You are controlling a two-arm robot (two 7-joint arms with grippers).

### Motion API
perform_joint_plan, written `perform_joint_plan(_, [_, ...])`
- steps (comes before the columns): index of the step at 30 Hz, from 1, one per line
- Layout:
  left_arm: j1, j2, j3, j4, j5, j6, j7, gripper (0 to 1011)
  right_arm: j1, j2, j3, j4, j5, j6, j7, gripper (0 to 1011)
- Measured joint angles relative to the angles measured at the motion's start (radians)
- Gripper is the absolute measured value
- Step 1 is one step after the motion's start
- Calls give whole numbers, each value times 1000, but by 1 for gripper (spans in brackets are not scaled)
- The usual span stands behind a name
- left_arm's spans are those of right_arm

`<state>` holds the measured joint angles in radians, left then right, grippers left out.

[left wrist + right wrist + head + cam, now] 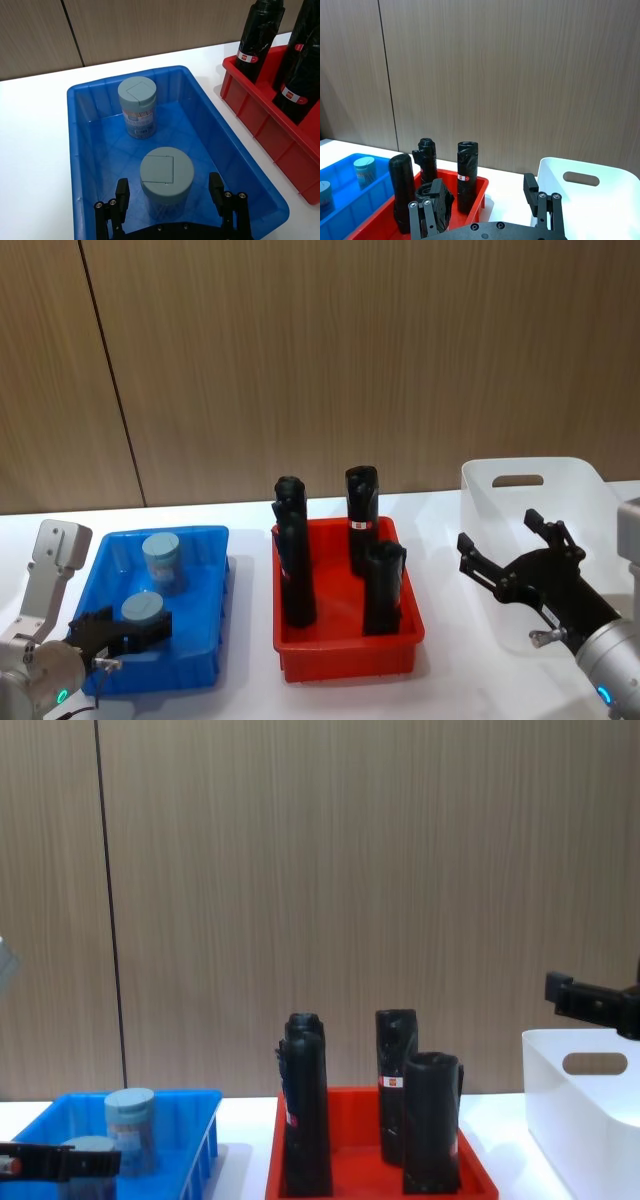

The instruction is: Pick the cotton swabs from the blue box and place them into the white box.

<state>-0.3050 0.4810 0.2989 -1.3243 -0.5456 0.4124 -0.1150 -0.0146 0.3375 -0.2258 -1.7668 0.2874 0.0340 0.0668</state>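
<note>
Two cotton swabs jars with grey-blue lids stand in the blue box at the table's left. The nearer jar sits between the fingers of my left gripper, which is open, with a gap on each side of the jar. The farther jar stands free near the box's back wall. In the head view the left gripper is low inside the blue box around the near jar. My right gripper hovers open and empty over the near left part of the white box.
A red tray with several tall black rolls stands between the two boxes. A wooden wall runs behind the white table. Bare table lies in front of the tray and between the containers.
</note>
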Motion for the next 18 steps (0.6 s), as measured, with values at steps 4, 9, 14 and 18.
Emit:
perform_joint_plan(4, [-6, -3, 1, 11, 3, 2, -4, 1004, 0, 0, 0, 0, 0, 0, 0, 1002])
perform_joint_plan(9, [-9, -6, 1, 20, 6, 2, -6, 1004, 0, 0, 0, 0, 0, 0, 0, 1002])
perform_joint_plan(14, [-10, -7, 0, 27, 7, 2, -8, 1004, 0, 0, 0, 0, 0, 0, 0, 1002])
perform_joint_plan(18, [-11, -8, -1, 32, 9, 0, -10, 943, 0, 0, 0, 0, 0, 0, 0, 1002])
